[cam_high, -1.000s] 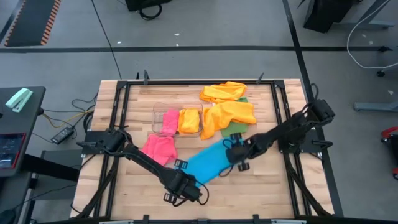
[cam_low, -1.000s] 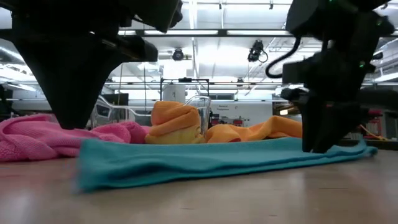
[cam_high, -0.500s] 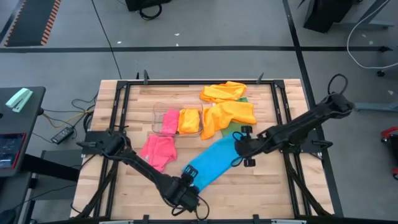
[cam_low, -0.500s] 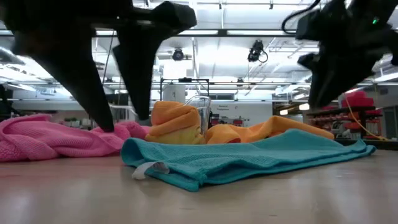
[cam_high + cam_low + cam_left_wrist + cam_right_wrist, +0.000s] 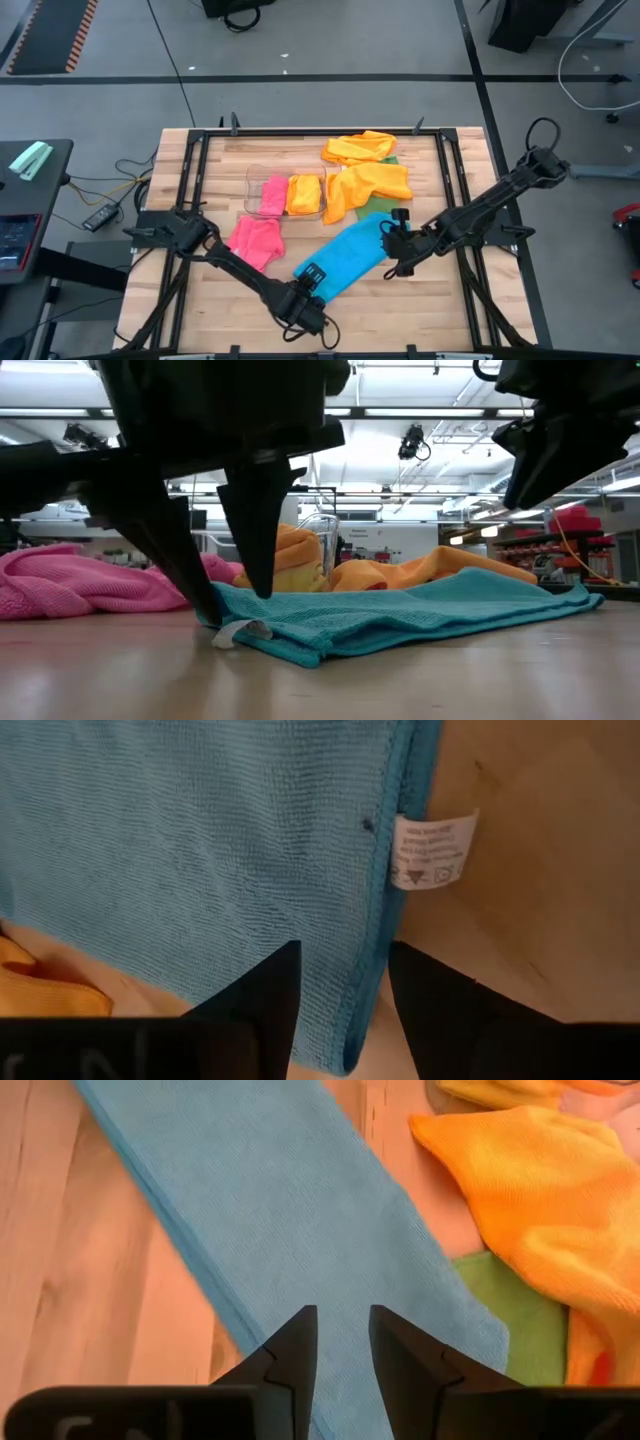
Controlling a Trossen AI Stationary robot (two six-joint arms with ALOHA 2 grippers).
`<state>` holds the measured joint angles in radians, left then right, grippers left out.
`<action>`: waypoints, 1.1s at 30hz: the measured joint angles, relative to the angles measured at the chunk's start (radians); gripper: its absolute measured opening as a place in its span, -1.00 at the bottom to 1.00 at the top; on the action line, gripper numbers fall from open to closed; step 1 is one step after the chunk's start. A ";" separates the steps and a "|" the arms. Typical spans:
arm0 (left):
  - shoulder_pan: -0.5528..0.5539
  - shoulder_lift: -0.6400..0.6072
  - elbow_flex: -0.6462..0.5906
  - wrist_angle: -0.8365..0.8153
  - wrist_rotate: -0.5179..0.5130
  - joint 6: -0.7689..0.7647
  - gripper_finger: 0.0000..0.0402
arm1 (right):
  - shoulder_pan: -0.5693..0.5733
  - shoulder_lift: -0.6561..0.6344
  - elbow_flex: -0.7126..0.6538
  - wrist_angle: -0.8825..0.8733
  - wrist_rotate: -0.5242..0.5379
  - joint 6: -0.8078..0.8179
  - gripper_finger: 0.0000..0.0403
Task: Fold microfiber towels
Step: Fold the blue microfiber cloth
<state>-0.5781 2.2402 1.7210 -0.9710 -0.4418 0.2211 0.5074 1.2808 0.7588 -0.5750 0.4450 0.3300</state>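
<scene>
Wooden table (image 5: 220, 300) carries everything. Landmark: blue towel (image 5: 342, 262), lying flat and folded double mid-table, running diagonally. Orange towels (image 5: 368, 183) heaped just behind its far end, green towel (image 5: 528, 1323) peeking out under them beside the blue corner. Pink towel (image 5: 256, 240) bunched just left of it. Clear bin (image 5: 287, 194) behind the pink one, holding one pink and one yellow cloth. Left gripper (image 5: 312, 287) at the blue towel's near end, jaws apart and straddling its hem, gripping nothing; white care tag (image 5: 431, 849) sticks out beside that hem. Right gripper (image 5: 392, 250) lifted over the far end, jaws narrowly parted, empty.
</scene>
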 joint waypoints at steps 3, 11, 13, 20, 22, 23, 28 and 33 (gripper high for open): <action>0.004 0.006 0.001 0.002 0.000 0.002 -0.23 | 0.000 0.002 0.000 0.003 0.001 0.002 -0.49; 0.004 0.035 0.005 -0.001 0.001 0.053 -0.29 | 0.000 0.003 0.001 0.012 0.000 0.007 -0.49; 0.008 0.037 0.005 -0.004 0.002 0.053 -0.31 | 0.000 0.003 0.001 0.014 0.000 0.007 -0.49; 0.034 0.045 0.004 -0.014 0.031 0.016 -0.76 | 0.026 0.004 0.001 0.046 0.000 0.010 -0.49; 0.038 0.046 0.003 -0.015 0.040 0.008 -0.92 | 0.040 0.012 -0.003 0.093 0.000 0.001 -0.49; 0.040 0.046 0.003 -0.015 0.043 0.010 -0.94 | 0.047 0.017 -0.010 0.121 -0.001 -0.007 -0.49; 0.041 0.034 0.002 -0.032 0.044 0.030 -0.97 | 0.068 0.057 -0.041 0.213 -0.005 -0.026 -0.49; 0.042 -0.021 -0.008 -0.086 0.094 -0.028 -0.98 | 0.074 0.097 -0.041 0.234 -0.005 -0.017 -0.49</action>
<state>-0.5357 2.2187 1.7128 -1.0569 -0.3478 0.1929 0.5815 1.3776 0.7177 -0.3414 0.4400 0.3134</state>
